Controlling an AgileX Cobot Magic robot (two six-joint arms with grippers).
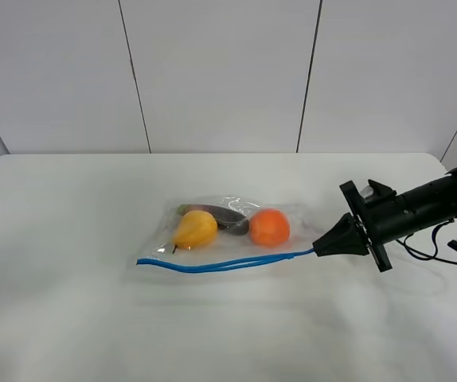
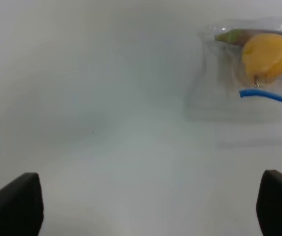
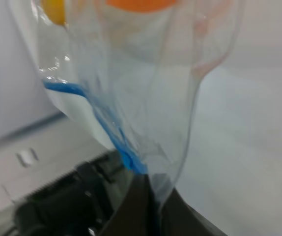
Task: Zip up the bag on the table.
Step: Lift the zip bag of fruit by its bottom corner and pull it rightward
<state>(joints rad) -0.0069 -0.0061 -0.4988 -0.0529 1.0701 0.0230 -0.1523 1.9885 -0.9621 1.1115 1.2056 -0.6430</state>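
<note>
Exterior high alone: whole bag (image 1: 228,239)

The clear, crinkly bag (image 1: 232,243) lies flat near the middle of the white surface (image 1: 61,239) — its blue zipper strip (image 1: 212,267) runs wavy along the near long edge.

The bag (image 1: 228,247) lies on the table (image 1: 69,239), about mid-table. Inside it a pear (image 1: 195,230) sits left and a round fruit (image 1: 269,227) right. The zipper strip (image 1: 212,267) runs along the bag's near edge, and the right claw (image 1: 318,251) touches its right end.
</note>
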